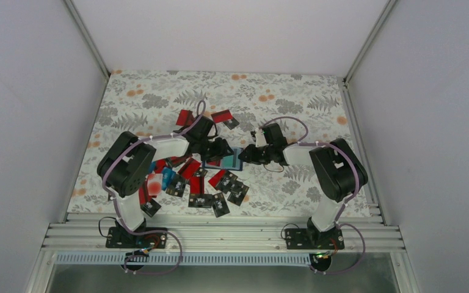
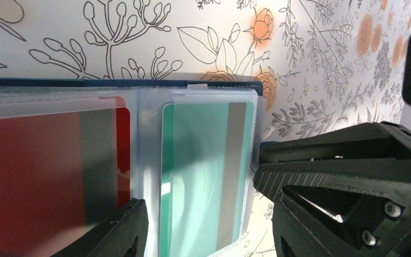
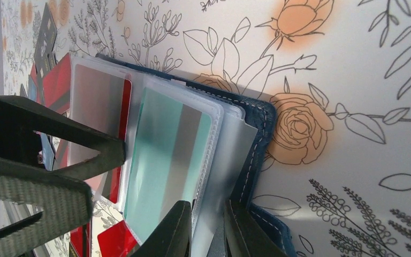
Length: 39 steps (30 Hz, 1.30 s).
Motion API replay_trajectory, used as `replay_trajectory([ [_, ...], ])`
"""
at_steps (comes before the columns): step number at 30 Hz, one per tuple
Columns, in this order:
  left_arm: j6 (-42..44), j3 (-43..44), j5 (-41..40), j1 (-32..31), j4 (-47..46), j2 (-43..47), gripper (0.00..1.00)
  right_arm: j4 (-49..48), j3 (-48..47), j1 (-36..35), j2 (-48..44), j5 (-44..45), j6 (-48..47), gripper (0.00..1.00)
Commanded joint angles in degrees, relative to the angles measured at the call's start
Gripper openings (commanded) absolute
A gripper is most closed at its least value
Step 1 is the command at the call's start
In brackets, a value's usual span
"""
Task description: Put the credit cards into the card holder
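Teal and red credit cards (image 2: 203, 176) are sleeved; many lie loose. Your left gripper (image 1: 221, 149) is released; right gripper (image 3: 206, 233) pinches card holder (image 3: 254, 139).

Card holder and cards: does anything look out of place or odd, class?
Nothing looks damaged. The card holder lies open, a teal card sleeved inside; loose credit cards sprawl askew, overlapping, beside it.

One card holder (image 3: 258, 134) at right gripper (image 3: 208, 209), one red card (image 2: 32, 171), one teal card (image 2: 203, 160) inside, over a dozen loose credit cards (image 1: 200, 200) beside left gripper (image 2: 195, 193).
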<state>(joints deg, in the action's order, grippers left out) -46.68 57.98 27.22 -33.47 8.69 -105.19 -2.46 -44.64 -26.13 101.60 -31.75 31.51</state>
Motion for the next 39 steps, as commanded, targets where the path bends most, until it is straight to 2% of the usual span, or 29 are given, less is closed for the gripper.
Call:
replay_trajectory([
  [1,1.5,1.1,-2.7,0.0,4.2,2.3,0.62,10.2,0.8,-0.6,0.6,2.1,-1.6,0.19],
  [6,4.8,2.5,-5.4,0.0,7.1,3.5,0.60,10.7,0.2,-0.6,-0.9,0.4,-2.0,0.20],
  [13,12.8,6.5,-8.4,-0.7,11.2,2.4,0.44,14.0,-2.1,-0.5,-2.5,0.0,-2.6,0.24],
  [21,16.9,7.4,-4.9,-1.0,11.1,0.2,0.27,17.6,-4.4,-0.5,-5.2,0.5,-1.8,0.37],
  [24,18.0,7.7,-3.7,-1.2,11.3,-0.5,0.21,17.5,-4.3,-0.5,-5.4,-2.4,-0.9,0.37],
  [33,19.7,8.1,-1.2,-2.2,10.8,-3.0,0.14,15.5,-3.8,-0.5,-5.7,-5.5,1.7,0.39],
  [39,19.8,8.0,-1.3,-2.6,11.0,-4.8,0.11,14.4,-3.7,-0.5,-3.7,-6.7,2.5,0.35],
])
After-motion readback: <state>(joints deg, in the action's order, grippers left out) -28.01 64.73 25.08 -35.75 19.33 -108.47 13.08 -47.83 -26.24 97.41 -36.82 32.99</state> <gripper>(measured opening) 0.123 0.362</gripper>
